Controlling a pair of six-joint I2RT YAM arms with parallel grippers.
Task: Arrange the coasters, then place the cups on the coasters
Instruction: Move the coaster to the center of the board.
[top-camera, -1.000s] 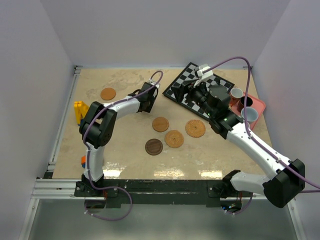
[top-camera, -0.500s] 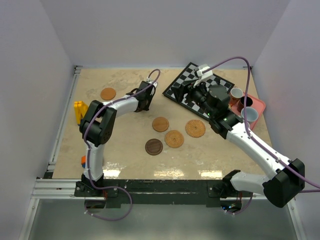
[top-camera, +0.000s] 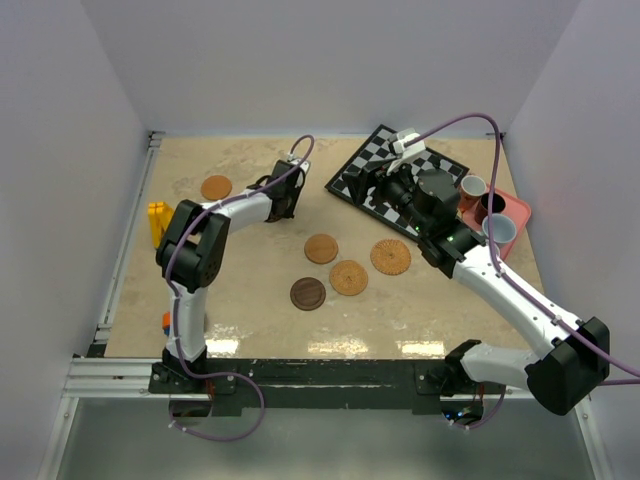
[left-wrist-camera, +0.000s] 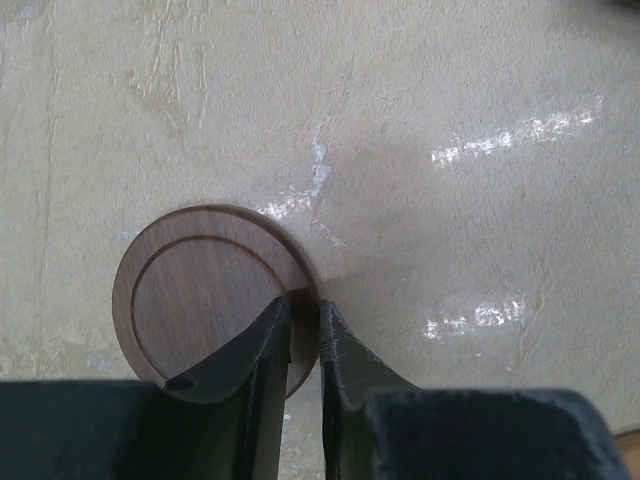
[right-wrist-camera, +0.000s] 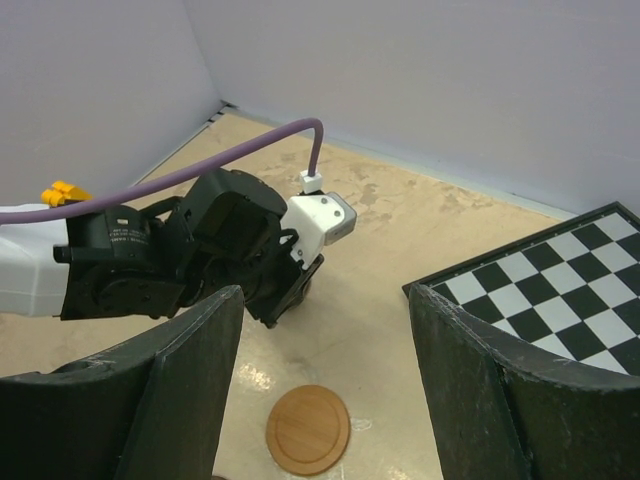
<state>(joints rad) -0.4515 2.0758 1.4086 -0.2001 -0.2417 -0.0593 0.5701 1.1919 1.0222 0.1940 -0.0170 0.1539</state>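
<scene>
Within the last second the left pincer is narrowed from half-open to a pinch on the rim of the dark brown coaster, which lies on the table toward its far middle, so the coaster is judged ready to be arranged, while the right pincer is held wide open and empty.

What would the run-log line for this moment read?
left gripper: pinching dark coaster rim | right gripper: open, empty | cups: on tray, none placed

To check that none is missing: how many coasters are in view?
6. One tan coaster far left; three tan coasters mid-table, a dark coaster beside them; another dark coaster at the left jaws.
</scene>
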